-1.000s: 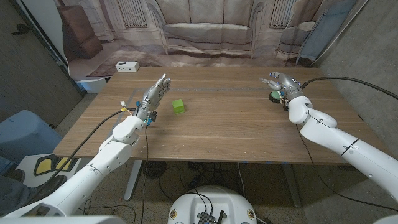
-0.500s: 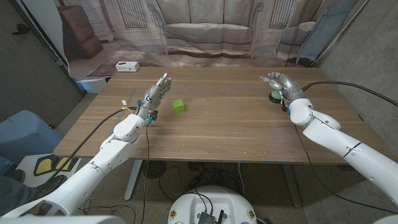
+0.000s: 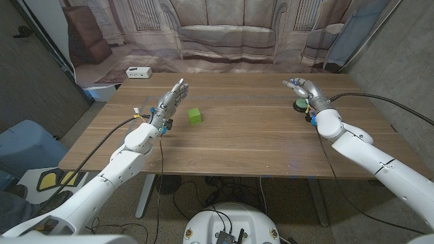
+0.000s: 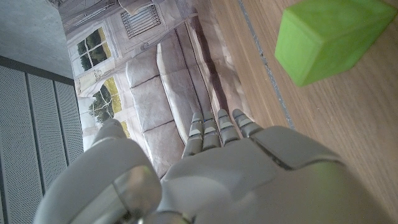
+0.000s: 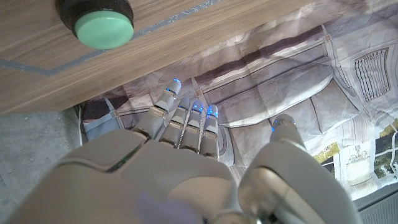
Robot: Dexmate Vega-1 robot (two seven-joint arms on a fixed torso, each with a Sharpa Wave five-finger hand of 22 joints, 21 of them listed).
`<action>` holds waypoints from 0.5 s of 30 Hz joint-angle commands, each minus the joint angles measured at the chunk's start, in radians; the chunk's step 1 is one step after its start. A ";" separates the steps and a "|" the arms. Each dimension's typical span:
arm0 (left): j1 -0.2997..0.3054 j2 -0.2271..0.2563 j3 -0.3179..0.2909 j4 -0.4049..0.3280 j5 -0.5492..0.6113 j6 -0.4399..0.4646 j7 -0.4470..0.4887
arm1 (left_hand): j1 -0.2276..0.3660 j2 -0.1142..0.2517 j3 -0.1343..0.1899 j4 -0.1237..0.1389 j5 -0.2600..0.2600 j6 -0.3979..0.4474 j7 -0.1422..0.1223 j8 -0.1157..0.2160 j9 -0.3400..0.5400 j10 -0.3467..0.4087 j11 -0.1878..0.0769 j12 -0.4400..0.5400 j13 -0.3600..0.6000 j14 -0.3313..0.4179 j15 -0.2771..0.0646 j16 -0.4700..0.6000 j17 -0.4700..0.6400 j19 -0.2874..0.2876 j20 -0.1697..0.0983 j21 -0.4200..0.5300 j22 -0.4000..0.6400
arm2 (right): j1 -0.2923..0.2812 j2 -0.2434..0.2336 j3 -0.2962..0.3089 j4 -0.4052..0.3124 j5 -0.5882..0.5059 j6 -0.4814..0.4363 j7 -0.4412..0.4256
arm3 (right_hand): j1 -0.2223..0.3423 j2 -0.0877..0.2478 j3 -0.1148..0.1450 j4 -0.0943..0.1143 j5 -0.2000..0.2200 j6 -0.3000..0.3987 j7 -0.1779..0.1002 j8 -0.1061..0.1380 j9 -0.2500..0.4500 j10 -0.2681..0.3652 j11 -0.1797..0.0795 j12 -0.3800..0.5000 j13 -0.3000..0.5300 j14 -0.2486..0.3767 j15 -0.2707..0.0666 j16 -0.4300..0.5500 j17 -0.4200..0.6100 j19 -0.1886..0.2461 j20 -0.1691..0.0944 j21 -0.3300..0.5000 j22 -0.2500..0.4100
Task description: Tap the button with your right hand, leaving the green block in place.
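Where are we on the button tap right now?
Done: right hand is at the green button, but contact isn't visible. In hand: nothing; left hand holds nothing beside the green block, which sits apart on the table. Left: tap it.

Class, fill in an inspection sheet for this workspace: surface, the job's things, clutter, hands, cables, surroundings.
Surface: wooden table, bare wood at its middle.
Job's things: green block near the left side; button, green top on a black base, by the right hand.
Clutter: small white box at the far left corner.
Hands: left hand open beside the block; right hand open above the button.
Cables: black cable along the right arm.
Surroundings: printed sofa backdrop.
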 commanded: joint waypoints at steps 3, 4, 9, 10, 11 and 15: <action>-0.004 0.010 0.007 -0.025 0.030 0.014 0.028 | -0.002 0.008 0.001 -0.007 -0.004 0.003 -0.002 0.001 0.004 0.002 -0.003 0.001 0.002 -0.001 -0.001 0.003 0.002 0.010 0.003 -0.002 0.005 | -0.028 0.021 0.031 0.037 0.144 0.201 0.017 | -0.011 0.000 0.002 -0.003 -0.003 0.003 0.009 0.000 0.003 0.005 0.008 -0.002 -0.001 0.006 0.002 -0.004 0.003 0.006 -0.007 0.003 0.002; -0.004 0.012 0.008 -0.030 0.036 0.015 0.031 | -0.002 0.008 0.001 -0.007 -0.004 0.003 -0.001 0.001 0.004 0.002 -0.002 0.001 0.002 -0.001 -0.001 0.003 0.002 0.010 0.003 -0.002 0.005 | -0.028 0.022 0.031 0.043 0.148 0.210 0.021 | -0.012 0.000 0.002 -0.003 -0.003 0.003 0.009 0.000 0.003 0.005 0.009 -0.002 -0.001 0.006 0.002 -0.004 0.003 0.007 -0.007 0.003 0.002; -0.019 0.017 0.017 -0.026 0.053 0.016 0.020 | -0.002 0.009 0.001 -0.007 -0.004 0.003 -0.001 0.002 0.004 0.001 -0.004 0.001 0.002 -0.001 -0.001 0.003 0.002 0.010 0.003 -0.003 0.005 | -0.042 0.035 0.040 0.057 0.189 0.259 0.035 | -0.013 -0.001 0.002 -0.003 -0.003 0.003 0.012 0.000 0.003 0.006 0.011 -0.002 0.000 0.007 0.004 -0.004 0.003 0.007 -0.007 0.003 0.002; -0.025 0.016 0.019 -0.019 0.053 0.012 0.013 | -0.002 0.009 0.001 -0.008 -0.004 0.003 -0.001 0.001 0.004 0.001 -0.005 0.001 0.002 -0.002 -0.001 0.003 0.002 0.010 0.003 -0.003 0.005 | -0.047 0.039 0.045 0.056 0.201 0.267 0.037 | -0.013 -0.001 0.002 -0.002 -0.003 0.003 0.013 0.000 0.003 0.007 0.011 -0.002 0.000 0.007 0.004 -0.004 0.003 0.007 -0.007 0.003 0.002; -0.029 0.015 0.020 -0.015 0.051 0.009 0.006 | -0.002 0.009 0.001 -0.008 -0.004 0.003 -0.002 0.002 0.004 0.001 -0.005 0.001 0.002 -0.001 -0.001 0.003 0.002 0.010 0.003 -0.004 0.005 | -0.050 0.041 0.049 0.055 0.213 0.274 0.041 | -0.014 -0.001 0.001 -0.002 -0.003 0.003 0.013 0.000 0.003 0.007 0.011 -0.002 0.000 0.007 0.005 -0.004 0.003 0.007 -0.007 0.003 0.002; -0.034 0.016 0.017 -0.010 0.030 0.004 -0.022 | -0.002 0.009 0.001 -0.008 -0.004 0.002 -0.002 0.001 0.004 -0.001 -0.003 0.000 0.002 -0.002 -0.001 0.003 0.002 0.009 0.003 -0.005 0.005 | -0.066 0.056 0.071 0.049 0.264 0.299 0.046 | -0.016 -0.003 0.000 -0.002 -0.004 0.004 0.015 0.000 0.003 0.009 0.016 -0.002 0.000 0.009 0.007 -0.003 0.004 0.008 -0.007 0.003 0.002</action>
